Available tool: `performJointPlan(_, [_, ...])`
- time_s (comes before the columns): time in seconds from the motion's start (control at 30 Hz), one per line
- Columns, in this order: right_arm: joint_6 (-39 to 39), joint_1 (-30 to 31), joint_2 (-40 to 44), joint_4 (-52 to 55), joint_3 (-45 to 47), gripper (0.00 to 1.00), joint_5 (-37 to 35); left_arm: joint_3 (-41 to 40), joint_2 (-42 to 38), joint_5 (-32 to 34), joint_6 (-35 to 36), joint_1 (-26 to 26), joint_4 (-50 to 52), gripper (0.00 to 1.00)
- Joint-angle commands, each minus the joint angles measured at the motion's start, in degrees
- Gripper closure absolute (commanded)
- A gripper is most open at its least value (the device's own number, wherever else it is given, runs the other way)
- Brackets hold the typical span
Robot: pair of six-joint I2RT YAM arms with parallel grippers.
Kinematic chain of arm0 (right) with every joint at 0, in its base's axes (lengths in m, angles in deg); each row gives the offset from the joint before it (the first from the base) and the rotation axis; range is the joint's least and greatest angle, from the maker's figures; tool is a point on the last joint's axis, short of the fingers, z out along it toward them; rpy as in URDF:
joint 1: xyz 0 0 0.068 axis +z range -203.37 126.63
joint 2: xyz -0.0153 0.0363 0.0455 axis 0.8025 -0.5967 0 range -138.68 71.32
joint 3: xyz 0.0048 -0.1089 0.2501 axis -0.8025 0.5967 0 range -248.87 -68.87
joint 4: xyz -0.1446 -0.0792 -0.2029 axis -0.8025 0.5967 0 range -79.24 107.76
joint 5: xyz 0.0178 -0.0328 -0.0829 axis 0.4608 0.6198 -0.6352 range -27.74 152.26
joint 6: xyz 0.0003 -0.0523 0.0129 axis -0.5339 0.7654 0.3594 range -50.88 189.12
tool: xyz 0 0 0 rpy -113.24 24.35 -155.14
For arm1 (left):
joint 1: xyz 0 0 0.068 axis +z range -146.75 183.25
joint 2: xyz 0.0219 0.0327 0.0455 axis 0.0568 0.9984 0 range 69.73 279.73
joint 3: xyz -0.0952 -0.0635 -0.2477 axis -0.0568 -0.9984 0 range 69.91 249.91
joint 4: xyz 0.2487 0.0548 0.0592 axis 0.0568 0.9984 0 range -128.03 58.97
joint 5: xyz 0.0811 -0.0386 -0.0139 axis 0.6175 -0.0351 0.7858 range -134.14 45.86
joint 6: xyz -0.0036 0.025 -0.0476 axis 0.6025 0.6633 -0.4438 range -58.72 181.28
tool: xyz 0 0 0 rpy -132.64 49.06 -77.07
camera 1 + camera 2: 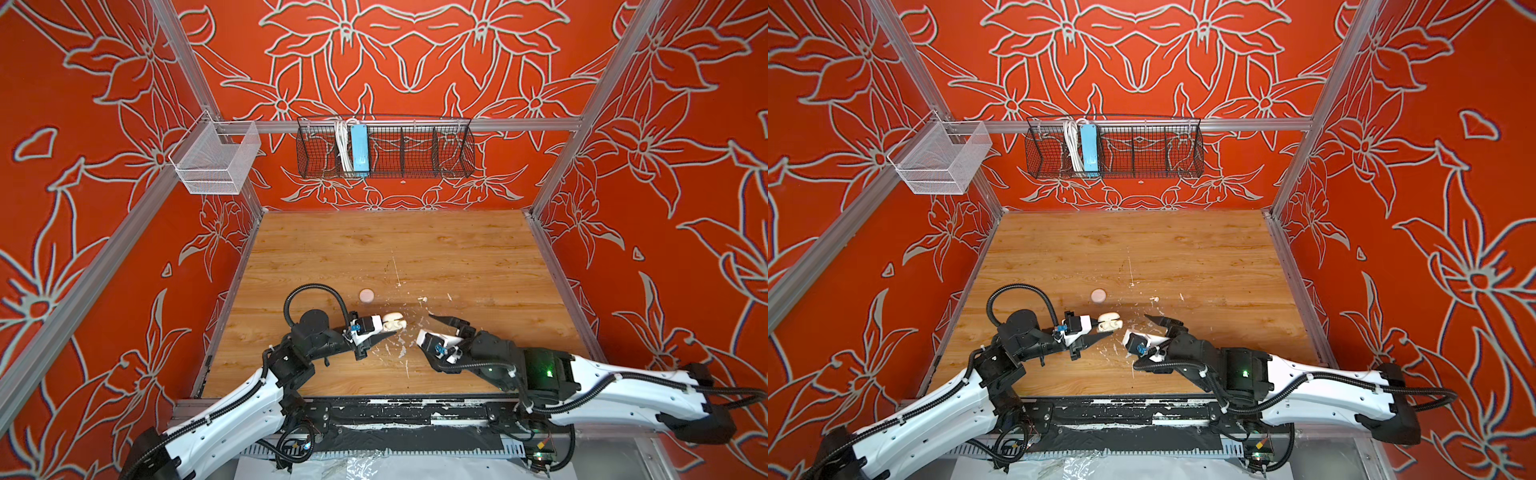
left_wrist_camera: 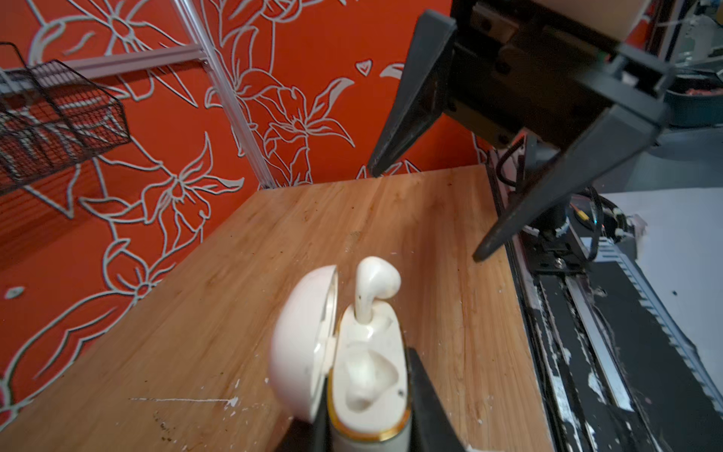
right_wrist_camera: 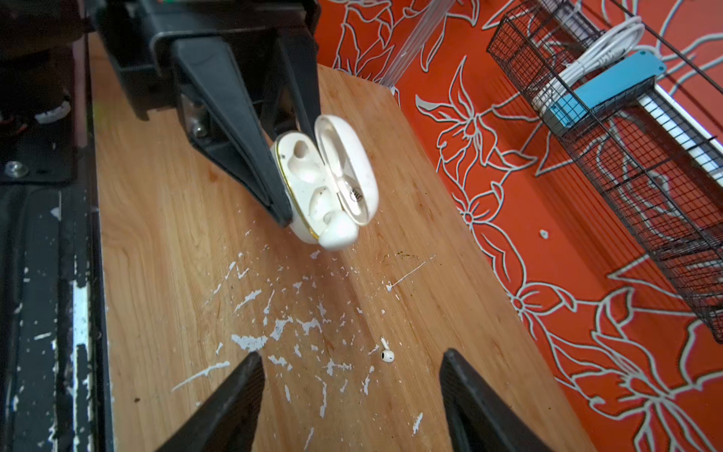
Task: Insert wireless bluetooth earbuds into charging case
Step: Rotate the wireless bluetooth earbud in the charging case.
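Note:
My left gripper (image 1: 390,328) is shut on the white charging case (image 1: 394,321), held above the table with its lid (image 2: 305,344) swung open. One white earbud (image 2: 375,283) stands stem-down in the case's far slot, its head sticking out; it also shows in the right wrist view (image 3: 338,235). The near slot (image 2: 367,375) is bare. Another earbud (image 3: 387,355) lies on the wood among paint flecks, seen in both top views (image 1: 423,299) (image 1: 1155,299). My right gripper (image 3: 351,354) hangs open and holds nothing, just right of the case (image 1: 1109,322).
A small round pale pink disc (image 1: 366,295) lies on the table behind the left gripper. White paint flecks (image 3: 281,325) are scattered over the wooden table (image 1: 415,249). A black wire basket (image 1: 386,149) and a white mesh basket (image 1: 216,160) hang on the walls.

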Motion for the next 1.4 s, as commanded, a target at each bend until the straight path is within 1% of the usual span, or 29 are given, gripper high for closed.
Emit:
performJointPlan(0.0, [11.0, -0.4, 4.8, -2.4, 2.1, 0.27, 7.6, 1.8, 1.7, -6.6, 4.7, -0.3, 2.6, 1.00])
performJointPlan(0.03, [11.8, -0.3, 4.8, -1.6, 2.3, 0.28, 9.6, 2.5, 2.6, -8.5, 5.1, -0.2, 3.3, 1.00])
performJointPlan(0.07, [12.5, -0.4, 3.9, -1.3, 2.4, 0.29, 9.9, 3.1, 3.4, -10.3, 5.6, -0.3, 3.9, 1.00])
performJointPlan(0.13, [14.7, -0.4, 2.0, -3.3, 3.5, 0.32, 8.0, 4.3, 5.1, -12.9, 6.2, -0.3, 5.1, 1.00])
performJointPlan(0.2, [16.8, -0.3, 0.7, -4.6, 4.0, 0.40, 6.9, 5.2, 5.9, -13.8, 6.9, -0.3, 6.5, 1.00])
performJointPlan(0.27, [17.5, -0.4, 0.1, -5.5, 4.0, 0.43, 7.7, 5.4, 6.0, -14.0, 7.0, -0.3, 6.9, 1.00])
performJointPlan(0.33, [17.5, -0.3, -0.1, -6.4, 4.0, 0.43, 10.2, 5.5, 5.8, -14.7, 7.0, -0.3, 6.8, 1.00])
performJointPlan(0.43, [18.5, -0.4, -0.2, -7.8, 4.1, 0.46, 11.0, 5.7, 6.0, -15.5, 7.0, -0.3, 6.9, 1.00])
performJointPlan(0.67, [16.9, -0.4, -0.7, -7.6, 3.5, 0.47, 12.6, 6.4, 8.5, -15.5, 7.4, -0.3, 7.2, 1.00])
performJointPlan(0.8, [16.3, -0.4, -2.7, -6.6, 2.3, 0.53, 14.1, 7.3, 10.0, -16.2, 7.9, -0.3, 8.1, 1.00])
performJointPlan(0.87, [16.0, -0.3, -3.4, -6.4, 1.9, 0.54, 14.2, 7.2, 10.0, -16.2, 7.8, -0.3, 7.9, 1.00])
performJointPlan(1.07, [15.8, -0.4, -2.4, -7.5, 2.4, 0.69, 15.8, 7.1, 9.7, -16.2, 7.6, -0.3, 7.7, 1.00])
performJointPlan(1.37, [15.6, -0.4, -2.2, -7.9, 2.6, 0.70, 15.8, 7.7, 10.0, -17.3, 8.4, -0.4, 8.8, 1.00])
